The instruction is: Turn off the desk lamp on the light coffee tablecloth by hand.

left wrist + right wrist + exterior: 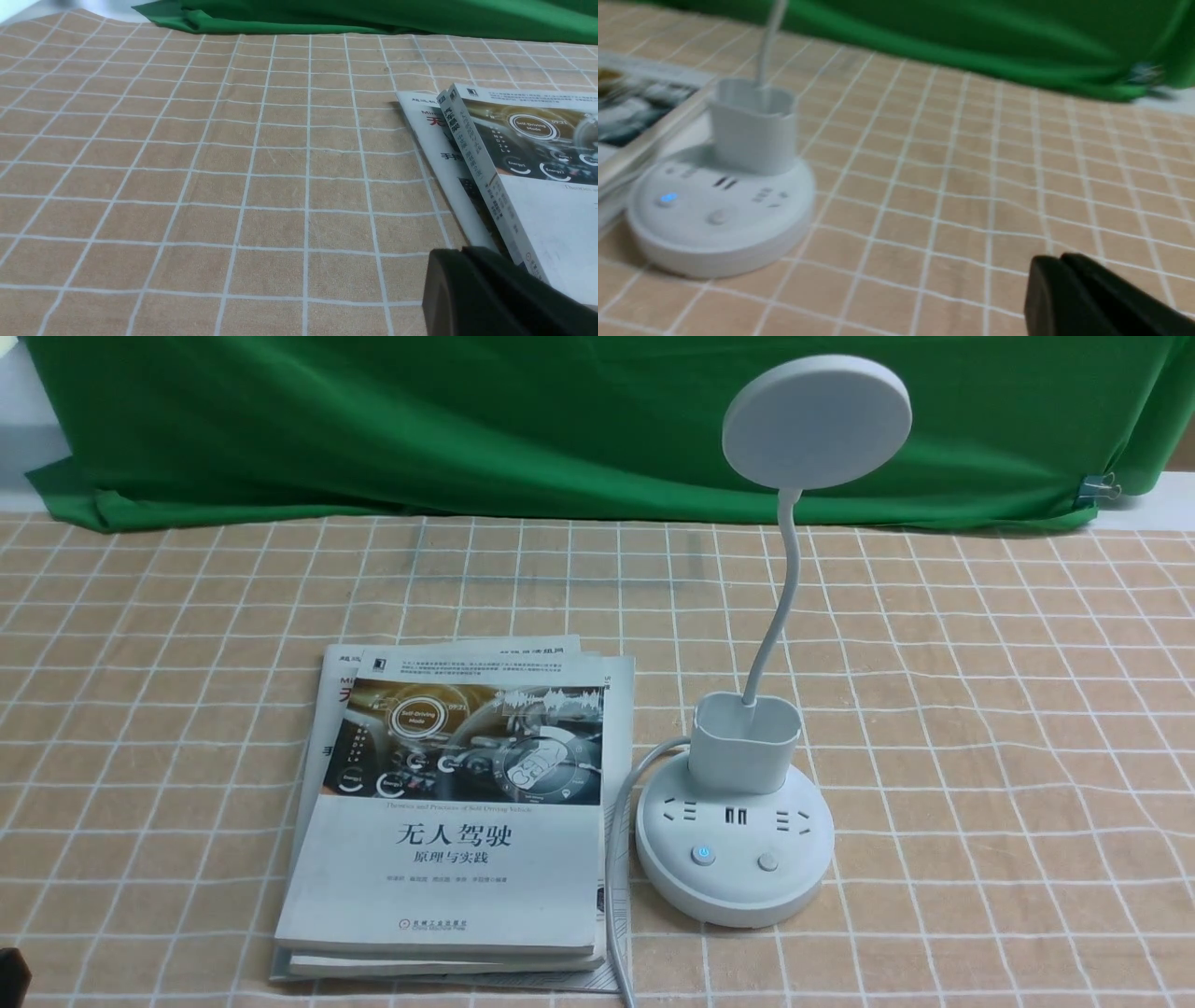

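desk lamp [747, 747] stood on light coffee tablecloth [980, 709], just right of books [457, 821] | disc head [817, 422] seen only in front view; right wrist view blurred, lamp's top cut off | right hand [1059, 263] clenched, empty, apart from lamp | left hand [460, 255] clenched near books

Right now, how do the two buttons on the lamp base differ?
The left button glows blue, while the right button is plain grey and unlit. The left button sits nearer the books, and the right button lies on the side away from them. Both are small, round and set on the front of the lamp base, below the sockets.
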Available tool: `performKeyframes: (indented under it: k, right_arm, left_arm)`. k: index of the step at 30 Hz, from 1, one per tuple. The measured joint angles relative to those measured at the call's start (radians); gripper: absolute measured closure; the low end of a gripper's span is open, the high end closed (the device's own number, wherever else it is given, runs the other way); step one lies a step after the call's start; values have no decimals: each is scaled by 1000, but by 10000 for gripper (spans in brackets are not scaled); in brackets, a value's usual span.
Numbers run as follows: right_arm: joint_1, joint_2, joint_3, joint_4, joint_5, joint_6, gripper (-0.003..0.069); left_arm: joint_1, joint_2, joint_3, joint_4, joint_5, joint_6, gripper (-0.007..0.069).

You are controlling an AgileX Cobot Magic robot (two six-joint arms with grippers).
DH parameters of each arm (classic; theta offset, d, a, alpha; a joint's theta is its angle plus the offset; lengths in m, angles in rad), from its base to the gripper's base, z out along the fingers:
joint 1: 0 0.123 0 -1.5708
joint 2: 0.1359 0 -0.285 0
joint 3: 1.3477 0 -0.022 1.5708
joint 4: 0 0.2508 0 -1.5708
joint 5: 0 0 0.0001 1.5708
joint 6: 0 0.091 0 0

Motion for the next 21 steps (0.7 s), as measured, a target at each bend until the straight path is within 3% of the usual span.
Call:
performKeyframes:
  k: [7,21]
  right_arm:
    - [-22,-130,24,3,3,60,634]
    - [-23,-140,24,4,34,81,628]
  left_arm:
    - [0,0,0,0,0,0,620]
    - [0,0,0,0,1,0,620]
